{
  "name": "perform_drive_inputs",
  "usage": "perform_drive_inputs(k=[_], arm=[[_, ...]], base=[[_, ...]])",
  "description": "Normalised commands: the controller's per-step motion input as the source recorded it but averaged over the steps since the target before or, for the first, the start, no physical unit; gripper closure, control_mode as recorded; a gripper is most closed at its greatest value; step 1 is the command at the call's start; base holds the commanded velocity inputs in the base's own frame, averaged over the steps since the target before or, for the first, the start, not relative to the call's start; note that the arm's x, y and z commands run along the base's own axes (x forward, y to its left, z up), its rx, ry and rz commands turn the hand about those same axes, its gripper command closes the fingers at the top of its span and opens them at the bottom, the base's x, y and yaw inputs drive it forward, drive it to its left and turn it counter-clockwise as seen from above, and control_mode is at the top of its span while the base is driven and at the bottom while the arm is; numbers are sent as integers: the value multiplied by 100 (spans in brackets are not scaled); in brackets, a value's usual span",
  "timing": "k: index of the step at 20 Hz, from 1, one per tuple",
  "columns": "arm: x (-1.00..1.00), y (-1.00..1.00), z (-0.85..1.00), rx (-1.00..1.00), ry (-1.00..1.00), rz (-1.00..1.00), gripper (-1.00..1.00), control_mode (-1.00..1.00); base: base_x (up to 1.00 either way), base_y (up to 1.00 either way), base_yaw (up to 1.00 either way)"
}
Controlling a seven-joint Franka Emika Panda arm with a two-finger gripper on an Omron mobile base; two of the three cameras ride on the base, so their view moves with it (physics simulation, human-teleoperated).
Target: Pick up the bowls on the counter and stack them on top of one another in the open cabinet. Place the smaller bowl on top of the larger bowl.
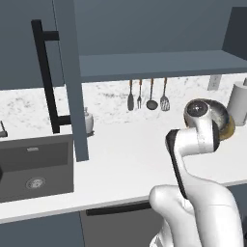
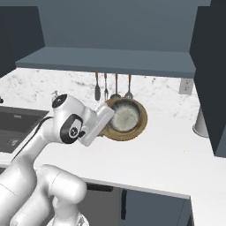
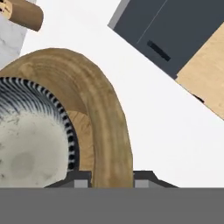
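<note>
The smaller bowl, dark grey with a pale speckled inside, sits nested in the tan-brown larger bowl. In the hand view the larger bowl's thick wooden rim runs between my two fingertips, and the smaller bowl lies to its left. My gripper is shut on that rim. The pair looks tipped and slightly off the white counter, in front of the hanging utensils. In the left base view my arm hides most of the larger bowl. The cabinet shelf is above, bare, with its open door at left.
Several utensils hang on the marbled wall behind the bowls. A white canister stands at the right, a small jar beside the door. The dark sink is set in the counter at left.
</note>
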Motion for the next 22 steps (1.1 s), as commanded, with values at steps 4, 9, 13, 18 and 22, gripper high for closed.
perform_drive_inputs(k=[4, 9, 13, 18, 22], arm=[[-100, 67, 100, -8, -12, 0, 100, -100], [-85, 55, 100, -4, -11, 0, 100, -100], [-30, 54, 100, -3, -20, 0, 100, -100], [42, 39, 100, -5, -9, -2, 100, -100], [100, 22, 100, -8, 0, -7, 100, -100]], base=[[0, 0, 0], [0, 0, 0], [0, 0, 0], [0, 0, 0], [0, 0, 0]])
